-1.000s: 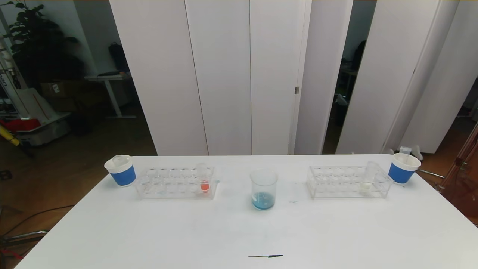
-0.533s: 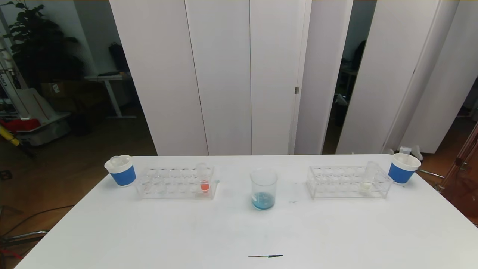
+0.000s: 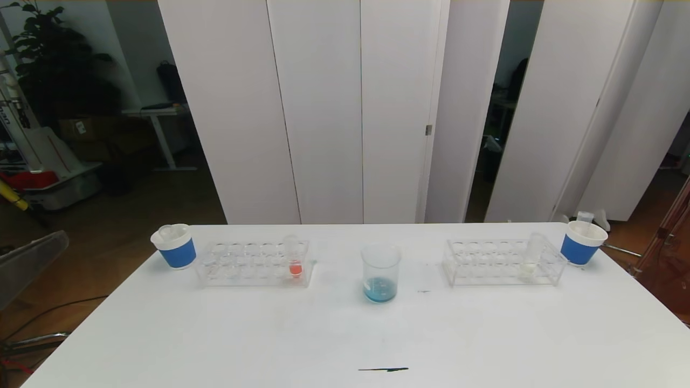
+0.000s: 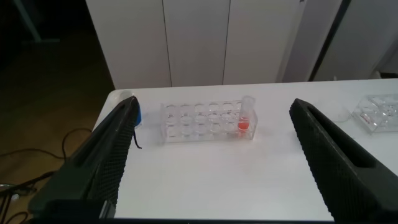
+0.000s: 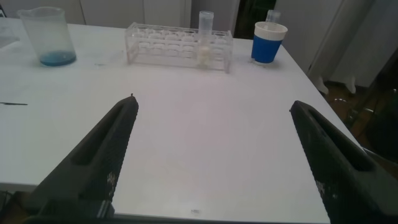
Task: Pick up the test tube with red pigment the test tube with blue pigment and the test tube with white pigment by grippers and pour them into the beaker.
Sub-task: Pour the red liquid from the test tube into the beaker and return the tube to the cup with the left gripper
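Observation:
The beaker (image 3: 380,272) stands mid-table with a little blue liquid in it; it also shows in the right wrist view (image 5: 46,36). The test tube with red pigment (image 3: 294,258) stands in the left clear rack (image 3: 253,264), also seen in the left wrist view (image 4: 245,117). The test tube with white pigment (image 3: 531,260) stands in the right clear rack (image 3: 504,262), also seen in the right wrist view (image 5: 205,40). No tube holding blue liquid shows. My left gripper (image 4: 214,104) is open and empty, well short of the left rack. My right gripper (image 5: 214,102) is open and empty over bare table.
A blue paper cup (image 3: 174,246) with a clear tube in it stands left of the left rack. Another blue cup (image 3: 582,242) with a tube stands right of the right rack. A dark streak (image 3: 383,369) marks the table front. A grey part of my left arm (image 3: 32,264) shows at the left edge.
A grey part of my left arm has come into the head view at the left edge. Nothing on the table has moved.

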`<action>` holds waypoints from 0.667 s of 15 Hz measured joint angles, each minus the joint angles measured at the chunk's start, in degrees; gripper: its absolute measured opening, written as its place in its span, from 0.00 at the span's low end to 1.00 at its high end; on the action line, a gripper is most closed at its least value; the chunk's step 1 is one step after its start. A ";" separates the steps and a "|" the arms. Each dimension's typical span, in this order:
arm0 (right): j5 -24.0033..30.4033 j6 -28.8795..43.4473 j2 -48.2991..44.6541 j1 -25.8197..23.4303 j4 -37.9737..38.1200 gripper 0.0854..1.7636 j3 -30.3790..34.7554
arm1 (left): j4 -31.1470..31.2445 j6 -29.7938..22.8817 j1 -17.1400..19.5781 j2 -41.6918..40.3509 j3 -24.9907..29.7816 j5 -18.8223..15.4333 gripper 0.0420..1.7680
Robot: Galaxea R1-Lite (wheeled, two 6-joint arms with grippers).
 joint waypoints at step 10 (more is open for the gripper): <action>0.01 0.00 0.00 0.00 -0.02 0.99 0.00 | -34.27 -6.53 -14.21 36.99 4.30 10.12 0.98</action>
